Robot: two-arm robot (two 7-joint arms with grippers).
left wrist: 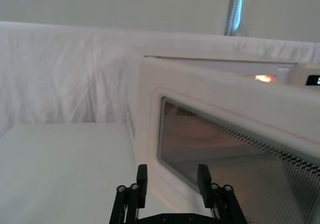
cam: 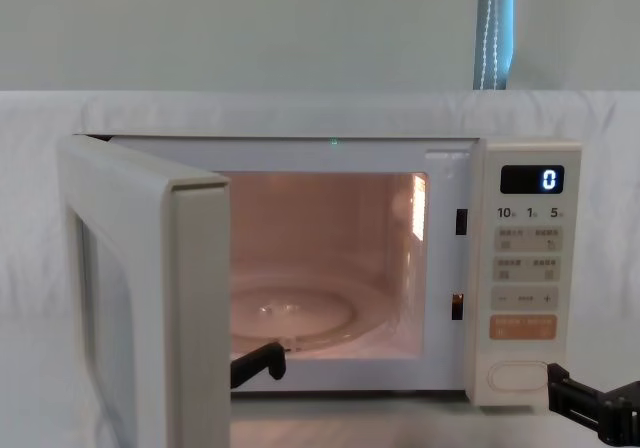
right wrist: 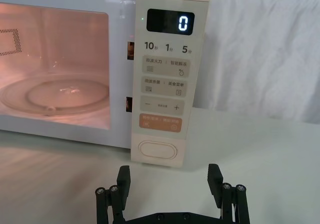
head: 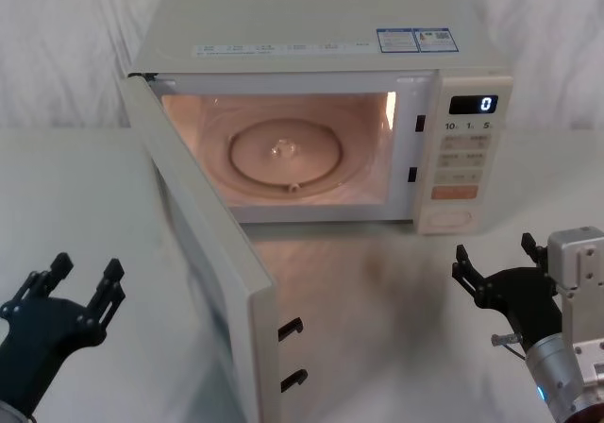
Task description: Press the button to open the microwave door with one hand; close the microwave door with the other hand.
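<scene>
The microwave door (head: 203, 253) stands wide open, swung out toward my left, with its dark window (left wrist: 225, 154) facing my left gripper. The wide cream button (head: 451, 219) sits at the bottom of the control panel, below the orange key (right wrist: 157, 123). My right gripper (head: 494, 250) hovers open over the table just in front of the button (right wrist: 157, 150), not touching it. My left gripper (head: 87, 268) is open at the lower left, on the outer side of the door (left wrist: 210, 94) and a short way from it.
The lit cavity holds a glass turntable (head: 283, 154). Two black latch hooks (head: 293, 329) stick out of the door's free edge. The display (right wrist: 170, 21) reads 0. A white cloth hangs behind the table (head: 396, 310).
</scene>
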